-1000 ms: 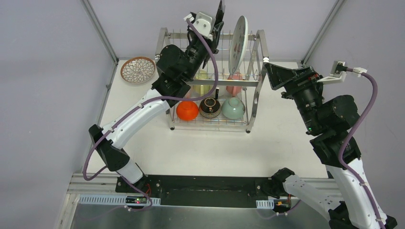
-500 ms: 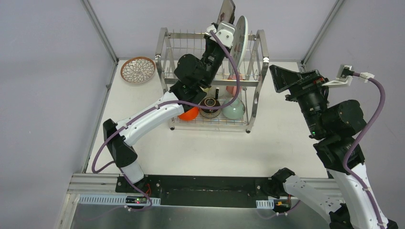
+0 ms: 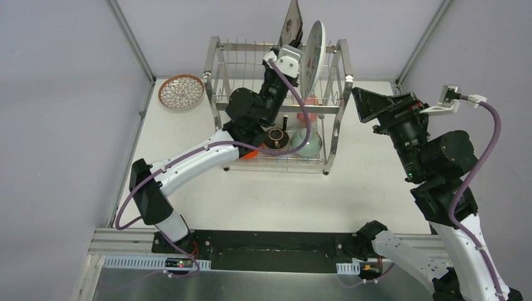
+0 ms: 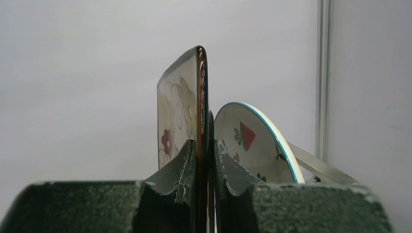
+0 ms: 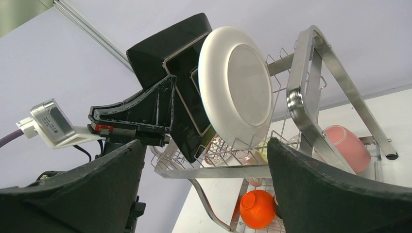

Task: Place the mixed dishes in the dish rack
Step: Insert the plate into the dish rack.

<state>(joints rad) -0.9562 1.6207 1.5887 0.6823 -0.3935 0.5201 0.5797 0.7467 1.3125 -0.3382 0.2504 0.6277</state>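
Nearest us, the worktop (image 3: 282, 194) lay bare in front of the dish rack (image 3: 216, 69). To the right of the rack, the right pincer (image 5: 206, 144) hung in the air with its jaws spread wide, holding nothing and touching nothing, and it faced the rack's side. On the lower tier we saw an orange bowl (image 5: 257, 208), a brown bowl (image 3: 275, 139) and a mint bowl (image 3: 312, 141) in a row, with a pink cup (image 5: 347, 145) behind them.

Above the upper tier, the left pincer (image 4: 204, 148) was closed narrowly on the near side edge of the square floral plate (image 4: 180, 116) and held it upright. That plate stood just beside the white strawberry plate (image 4: 248, 145), which sat on edge in the upper slots. We could not tell whether the square plate had reached the wires.

At the far left corner of the worktop, well apart from the rack, lay the brown-rimmed petal plate (image 3: 181, 91).
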